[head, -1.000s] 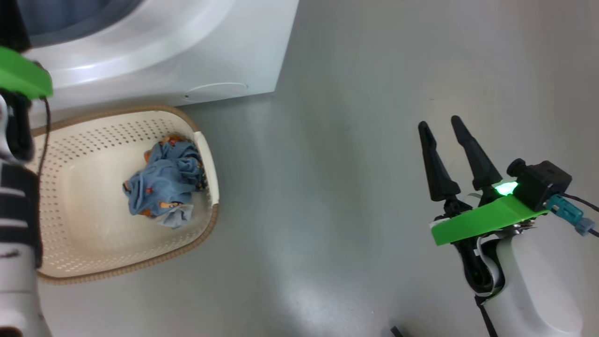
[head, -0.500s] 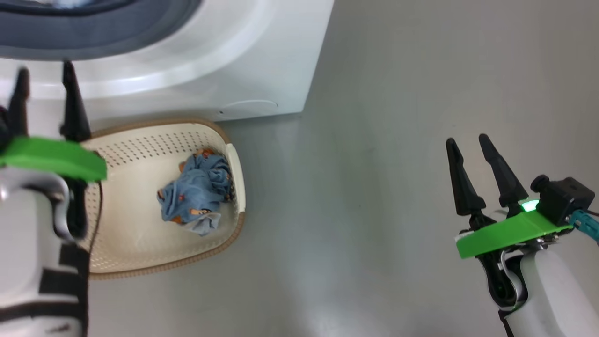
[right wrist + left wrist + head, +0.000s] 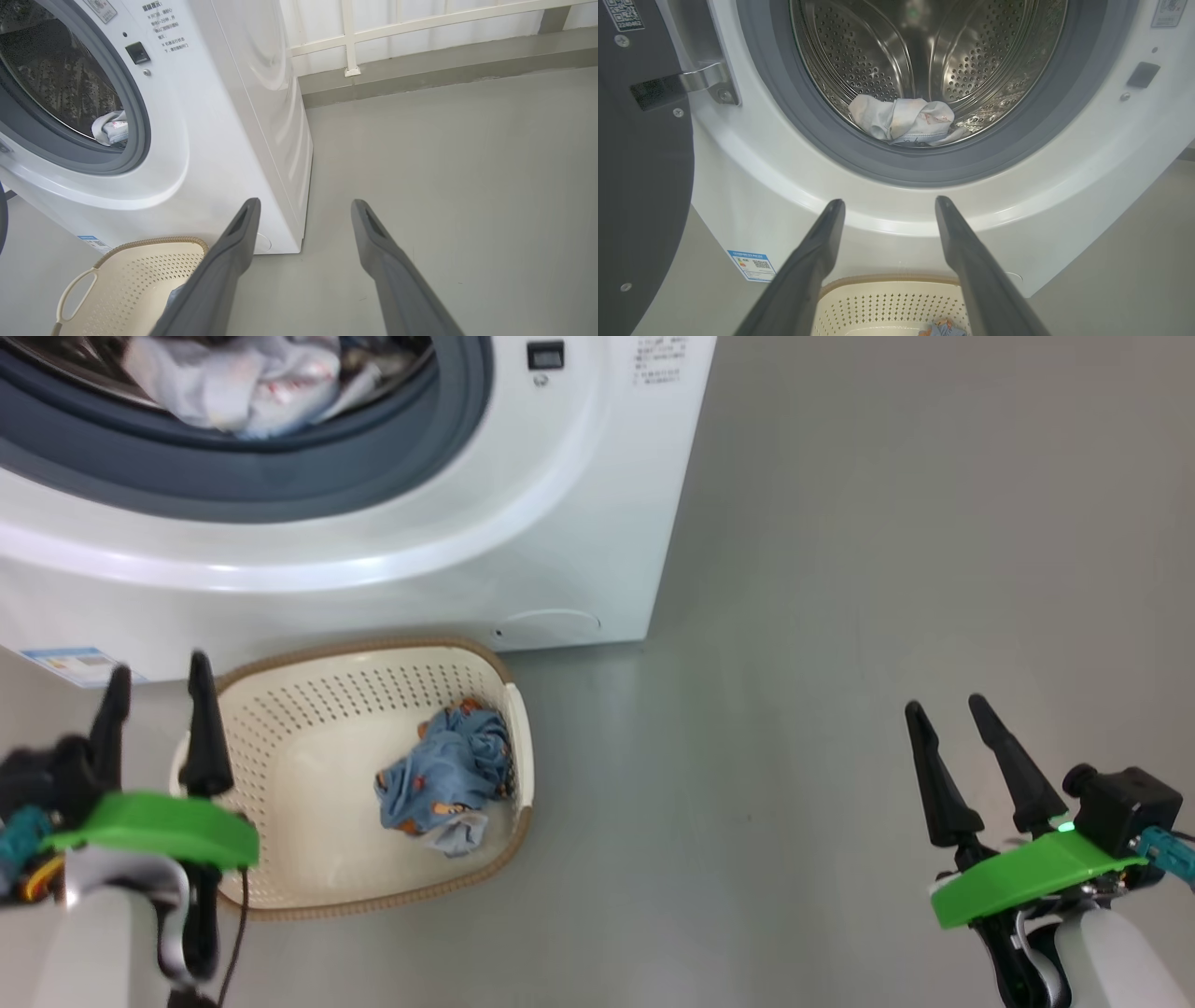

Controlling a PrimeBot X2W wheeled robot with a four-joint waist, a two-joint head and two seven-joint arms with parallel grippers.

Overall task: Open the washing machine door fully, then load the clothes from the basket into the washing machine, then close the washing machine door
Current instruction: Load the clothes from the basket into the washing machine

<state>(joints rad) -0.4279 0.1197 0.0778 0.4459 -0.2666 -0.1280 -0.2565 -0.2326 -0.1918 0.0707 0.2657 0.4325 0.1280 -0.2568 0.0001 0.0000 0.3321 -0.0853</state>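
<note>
Both left gripper (image 3: 159,665) and right gripper (image 3: 943,704) gape empty; the washing machine door (image 3: 640,163) is mostly cropped.

Bright, even light; soft glare on the washing machine (image 3: 523,523). The left gripper (image 3: 159,665) is blurred (head view); wrist views bow outward.

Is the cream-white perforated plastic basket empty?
No, a crumpled light blue garment with orange prints lies in the basket.

We see a white washing machine (image 3: 560,523) with a grey-blue gasket (image 3: 280,493), a cream perforated basket (image 3: 308,700) rimmed brown, and blue clothes (image 3: 443,775) with orange prints.
</note>
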